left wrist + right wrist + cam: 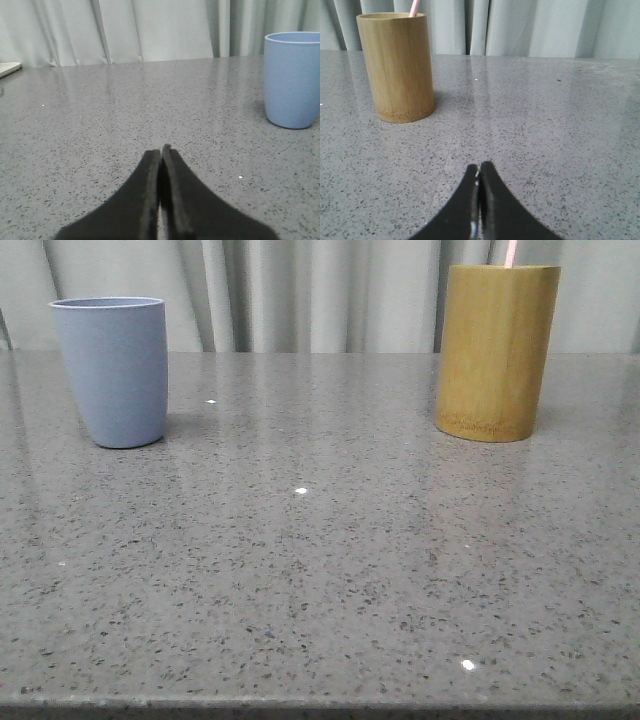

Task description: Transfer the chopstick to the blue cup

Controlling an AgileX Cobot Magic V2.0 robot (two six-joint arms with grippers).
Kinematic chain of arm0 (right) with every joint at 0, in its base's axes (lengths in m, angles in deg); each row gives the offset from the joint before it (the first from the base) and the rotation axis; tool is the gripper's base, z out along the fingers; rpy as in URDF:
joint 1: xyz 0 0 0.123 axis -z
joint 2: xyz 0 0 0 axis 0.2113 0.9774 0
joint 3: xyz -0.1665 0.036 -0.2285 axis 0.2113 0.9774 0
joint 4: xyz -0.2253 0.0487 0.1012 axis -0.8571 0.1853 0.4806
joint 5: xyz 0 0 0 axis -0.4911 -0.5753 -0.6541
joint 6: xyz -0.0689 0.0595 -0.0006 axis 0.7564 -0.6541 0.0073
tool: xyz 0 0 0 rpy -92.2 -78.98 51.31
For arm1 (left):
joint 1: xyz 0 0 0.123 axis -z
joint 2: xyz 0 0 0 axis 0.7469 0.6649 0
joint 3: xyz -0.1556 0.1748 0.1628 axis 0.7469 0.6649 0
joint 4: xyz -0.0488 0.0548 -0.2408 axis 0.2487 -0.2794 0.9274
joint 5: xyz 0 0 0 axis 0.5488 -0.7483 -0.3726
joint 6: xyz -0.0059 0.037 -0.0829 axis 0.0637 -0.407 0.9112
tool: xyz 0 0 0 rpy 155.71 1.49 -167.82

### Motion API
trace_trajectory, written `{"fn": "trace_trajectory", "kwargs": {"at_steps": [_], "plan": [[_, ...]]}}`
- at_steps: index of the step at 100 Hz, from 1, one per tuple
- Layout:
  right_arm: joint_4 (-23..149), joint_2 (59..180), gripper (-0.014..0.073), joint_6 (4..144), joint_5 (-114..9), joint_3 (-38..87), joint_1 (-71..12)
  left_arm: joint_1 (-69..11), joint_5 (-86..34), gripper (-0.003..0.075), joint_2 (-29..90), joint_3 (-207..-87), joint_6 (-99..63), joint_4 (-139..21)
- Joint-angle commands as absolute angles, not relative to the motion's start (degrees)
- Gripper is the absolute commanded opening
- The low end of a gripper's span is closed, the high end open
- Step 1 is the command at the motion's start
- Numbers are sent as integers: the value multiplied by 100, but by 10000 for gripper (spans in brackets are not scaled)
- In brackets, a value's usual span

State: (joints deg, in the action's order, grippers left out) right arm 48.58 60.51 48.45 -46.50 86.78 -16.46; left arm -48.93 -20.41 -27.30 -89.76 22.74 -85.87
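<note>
The blue cup [112, 368] stands upright at the far left of the grey table; it also shows in the left wrist view [292, 79]. A pale pink chopstick [510, 253] sticks out of the yellow-brown bamboo cylinder [496, 352] at the far right, only its top showing; the right wrist view shows it too [413, 8]. My left gripper [161, 149] is shut and empty, low over the table, well short of the blue cup. My right gripper [479, 166] is shut and empty, short of the bamboo cylinder [397, 65]. Neither gripper shows in the front view.
The speckled grey table [320, 560] ends at a front edge at the bottom of the front view. Pale curtains [320, 290] hang behind it. A white flat object [7, 68] lies at the table's edge in the left wrist view.
</note>
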Motion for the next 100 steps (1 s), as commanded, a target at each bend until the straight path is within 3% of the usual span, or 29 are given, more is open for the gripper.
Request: {"fn": "trace_trajectory", "kwargs": {"at_steps": [1, 100], "plan": [[4824, 5929, -60, 4853, -4241, 8682, -1615, -4903, -1563, -19, -2929, -8931, 2283, -8543], [4824, 5929, -60, 4853, -4142, 8682, -1615, -4903, -1420, -19, -2929, -8931, 2283, -8543]]}}
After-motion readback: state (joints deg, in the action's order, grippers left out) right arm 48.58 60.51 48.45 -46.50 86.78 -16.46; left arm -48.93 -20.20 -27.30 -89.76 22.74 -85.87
